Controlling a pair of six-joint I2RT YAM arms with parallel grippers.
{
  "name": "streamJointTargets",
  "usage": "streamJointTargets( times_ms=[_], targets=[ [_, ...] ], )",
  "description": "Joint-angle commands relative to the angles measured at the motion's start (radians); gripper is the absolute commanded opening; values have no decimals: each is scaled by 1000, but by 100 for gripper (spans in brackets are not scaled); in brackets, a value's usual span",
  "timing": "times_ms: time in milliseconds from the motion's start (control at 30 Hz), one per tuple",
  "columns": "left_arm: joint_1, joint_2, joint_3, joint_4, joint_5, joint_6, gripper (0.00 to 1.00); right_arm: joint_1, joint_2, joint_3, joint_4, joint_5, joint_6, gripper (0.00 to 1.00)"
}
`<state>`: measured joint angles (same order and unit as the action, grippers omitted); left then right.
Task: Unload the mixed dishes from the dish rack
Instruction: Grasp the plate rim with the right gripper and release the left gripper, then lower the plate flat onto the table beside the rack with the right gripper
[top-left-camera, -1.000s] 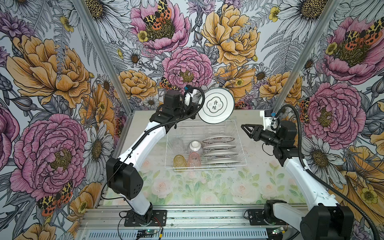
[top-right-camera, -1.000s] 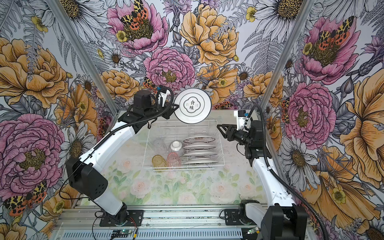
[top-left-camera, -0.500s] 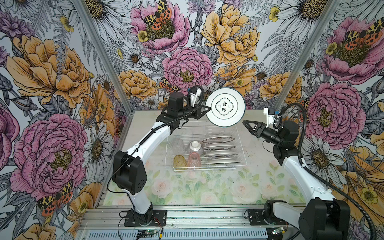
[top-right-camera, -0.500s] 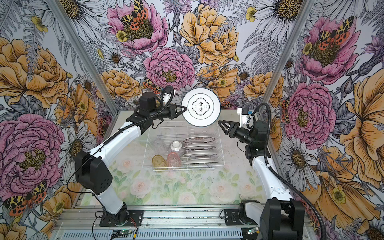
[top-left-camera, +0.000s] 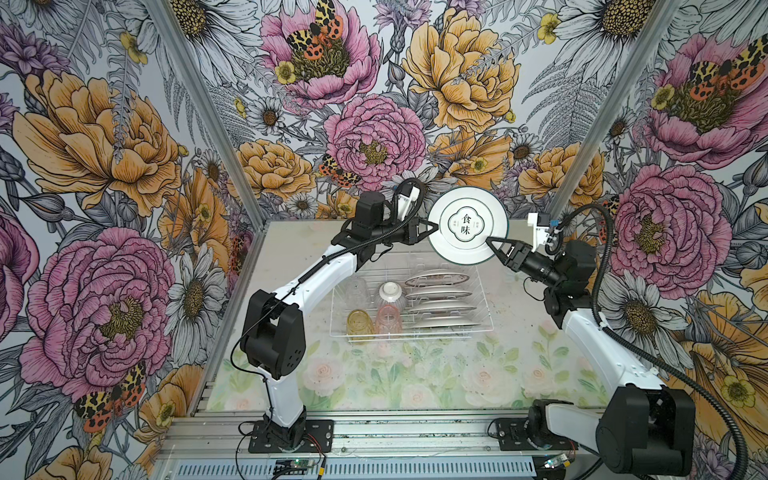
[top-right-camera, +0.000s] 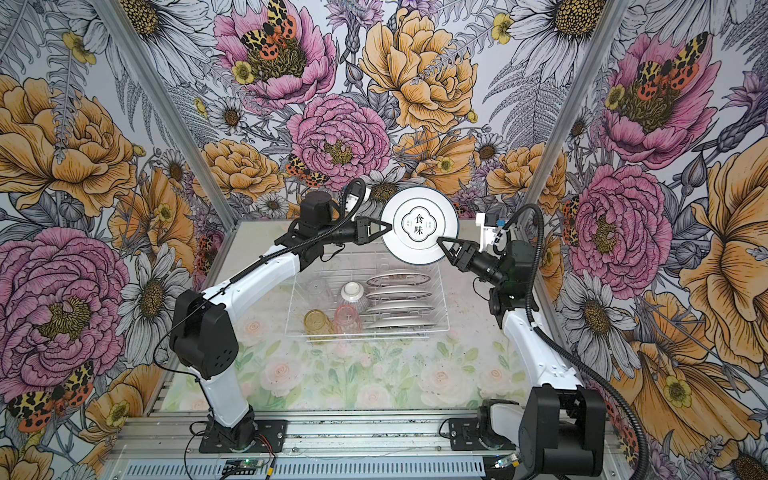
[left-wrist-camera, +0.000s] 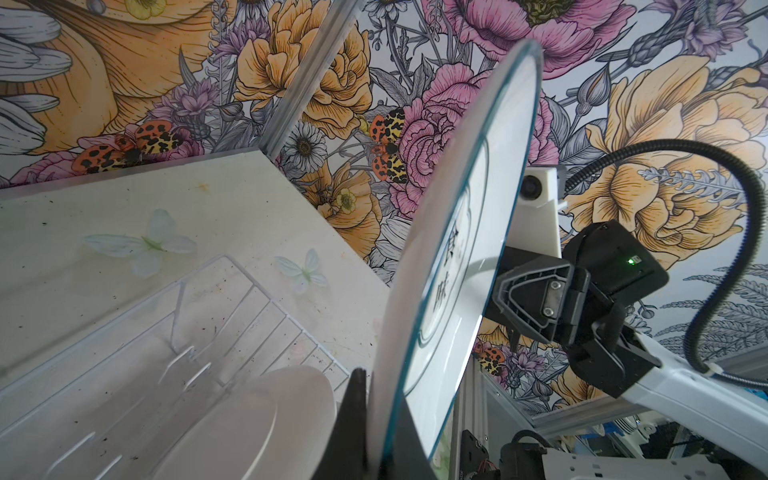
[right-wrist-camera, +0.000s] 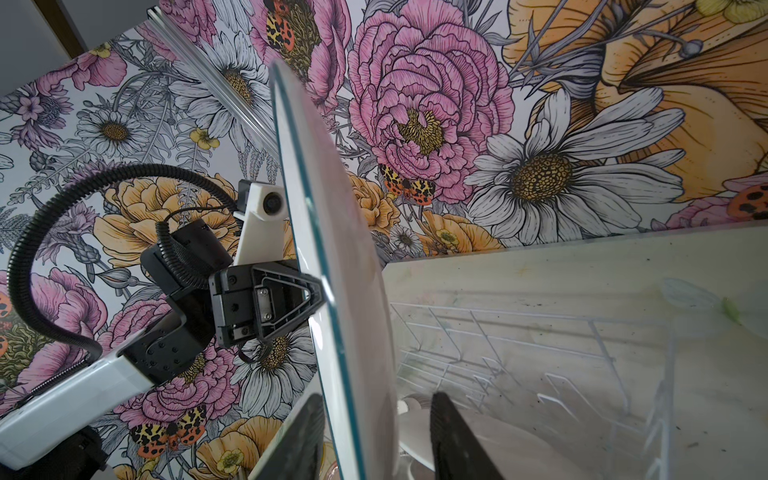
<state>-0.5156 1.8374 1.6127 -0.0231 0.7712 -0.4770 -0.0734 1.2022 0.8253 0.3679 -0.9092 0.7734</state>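
Observation:
A round white plate (top-left-camera: 468, 225) (top-right-camera: 419, 225) with a printed centre hangs upright above the far end of the dish rack (top-left-camera: 485, 307) (top-right-camera: 443, 299). My left gripper (top-left-camera: 434, 225) (top-right-camera: 388, 227) (left-wrist-camera: 380, 399) is shut on its left rim. My right gripper (top-left-camera: 490, 241) (top-right-camera: 441, 241) (right-wrist-camera: 378, 397) straddles the lower right rim; it is open, with a gap behind the plate (right-wrist-camera: 340, 249). In the rack stand several plates (top-left-camera: 436, 299), an upturned bowl (top-left-camera: 390, 291), and yellow (top-left-camera: 359, 326), pink (top-left-camera: 388, 318) and clear (top-left-camera: 357, 289) tumblers.
The rack sits mid-table on a floral mat (top-left-camera: 415, 382). Flowered walls with metal corner posts (top-left-camera: 582, 166) close in the back and sides. Both arm bases (top-left-camera: 286, 432) are bolted to the front rail.
My left arm has carried the plate to the right and a little lower. My right gripper has moved up to the plate's rim, and its jaws have narrowed around it.

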Motion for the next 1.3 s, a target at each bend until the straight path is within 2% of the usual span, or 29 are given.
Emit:
streamJointTargets(
  times_ms=[0,100,167,233,367,533,633,700,833,900,1100,1267],
  targets=[
    [-15,30,36,86,59,-38,0,-6,4,-9,65,15,17,28],
    [-24,44,40,87,66,-43,0,-11,4,-11,78,14,30,16],
    [-26,48,41,86,66,-44,0,-12,1,-11,78,15,36,0],
    [-27,50,42,87,68,-46,0,-18,-2,-13,81,15,42,0],
    [-27,35,25,73,44,-26,21,-44,-23,-26,101,36,69,0],
    [-26,-7,3,-112,-82,135,35,-164,-57,-46,90,111,125,0],
    [-32,-101,-53,-213,-216,225,35,-262,-58,-55,31,154,129,0],
    [-47,-157,-95,-284,-352,296,34,-309,-48,-54,-52,186,93,0],
    [-115,-255,-154,-390,-644,429,33,-356,2,-45,-238,257,-18,0],
    [-141,-286,-170,-423,-742,469,34,-368,49,-51,-272,274,-42,0],
    [-147,-325,-214,-440,-786,480,35,-374,233,-70,-294,291,-84,0],
    [-149,-318,-216,-440,-781,484,35,-374,364,-81,-222,240,-60,0]
  ],
)
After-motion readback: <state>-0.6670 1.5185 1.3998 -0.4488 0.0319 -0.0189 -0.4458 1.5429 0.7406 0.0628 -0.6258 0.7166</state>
